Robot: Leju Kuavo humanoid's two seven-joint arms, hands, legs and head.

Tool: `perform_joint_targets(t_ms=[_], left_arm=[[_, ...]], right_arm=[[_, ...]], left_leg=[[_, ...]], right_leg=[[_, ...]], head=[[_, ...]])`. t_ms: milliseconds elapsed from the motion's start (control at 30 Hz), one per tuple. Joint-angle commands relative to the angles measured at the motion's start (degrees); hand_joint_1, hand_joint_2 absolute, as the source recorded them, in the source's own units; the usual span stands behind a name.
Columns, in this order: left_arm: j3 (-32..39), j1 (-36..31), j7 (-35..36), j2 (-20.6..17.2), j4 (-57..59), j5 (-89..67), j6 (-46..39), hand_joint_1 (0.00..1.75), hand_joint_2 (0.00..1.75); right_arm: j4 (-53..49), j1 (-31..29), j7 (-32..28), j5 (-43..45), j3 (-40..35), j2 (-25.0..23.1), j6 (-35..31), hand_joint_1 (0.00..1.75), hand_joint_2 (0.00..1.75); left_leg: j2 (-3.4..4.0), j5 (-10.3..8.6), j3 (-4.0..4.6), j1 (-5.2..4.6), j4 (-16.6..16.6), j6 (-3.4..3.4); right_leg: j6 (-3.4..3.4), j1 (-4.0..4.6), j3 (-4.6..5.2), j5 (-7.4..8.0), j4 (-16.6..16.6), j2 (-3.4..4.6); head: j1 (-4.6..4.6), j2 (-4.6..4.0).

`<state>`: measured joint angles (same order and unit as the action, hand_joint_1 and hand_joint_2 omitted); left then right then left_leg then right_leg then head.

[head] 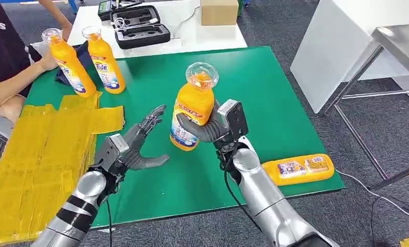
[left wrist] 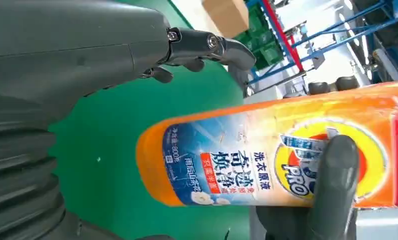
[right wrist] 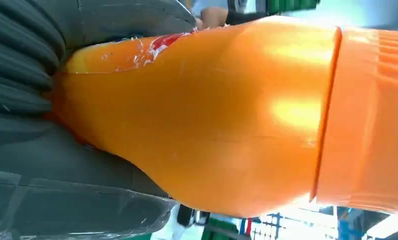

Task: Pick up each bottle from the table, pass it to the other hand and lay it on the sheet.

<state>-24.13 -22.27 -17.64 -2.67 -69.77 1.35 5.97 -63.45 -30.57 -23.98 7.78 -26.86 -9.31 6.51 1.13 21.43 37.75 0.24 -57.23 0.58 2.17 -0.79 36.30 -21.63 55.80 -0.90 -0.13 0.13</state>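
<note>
Fingers [head: 192, 125] of right hand [head: 212, 126] wrap upright bottle [head: 192, 110] | left hand [head: 135, 146] spread – just beside it

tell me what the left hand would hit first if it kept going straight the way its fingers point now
Most likely the orange bottle held upright by the right hand. The open left hand points its fingers toward the bottle's lower body, with bare green table between; depth is uncertain.
</note>
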Motion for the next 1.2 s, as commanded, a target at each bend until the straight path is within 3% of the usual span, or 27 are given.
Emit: perform_joint_targets(t_ms=[33,1200], left_arm=[[-2.3,-2.3,0.3,1.0,6.5,1.2,0.8,0.00,1.75],[-0.8,-5.0,1.4,2.7,13.4,5.1,-1.2,0.00,1.75]], right_arm=[[2.9,-3.9,0.5,0.7,-3.1,0.1,1.1,1.75,1.75],[-1.3,-3.8,1.7,3.4,-8.1,-2.0,5.2,1.75,1.75]], left_leg=[[-0.05,0.10,-0.23,0.01,0.0,-0.03],[-0.07,0.05,-0.10,0.02,0.0,-0.03]], right_leg=[[-0.07,0.00,-0.21,-0.09,0.0,0.06],[-0.05,0.01,-0.10,-0.05,0.0,0.01]], head=[[0.00,0.00],[0.00,0.00]])
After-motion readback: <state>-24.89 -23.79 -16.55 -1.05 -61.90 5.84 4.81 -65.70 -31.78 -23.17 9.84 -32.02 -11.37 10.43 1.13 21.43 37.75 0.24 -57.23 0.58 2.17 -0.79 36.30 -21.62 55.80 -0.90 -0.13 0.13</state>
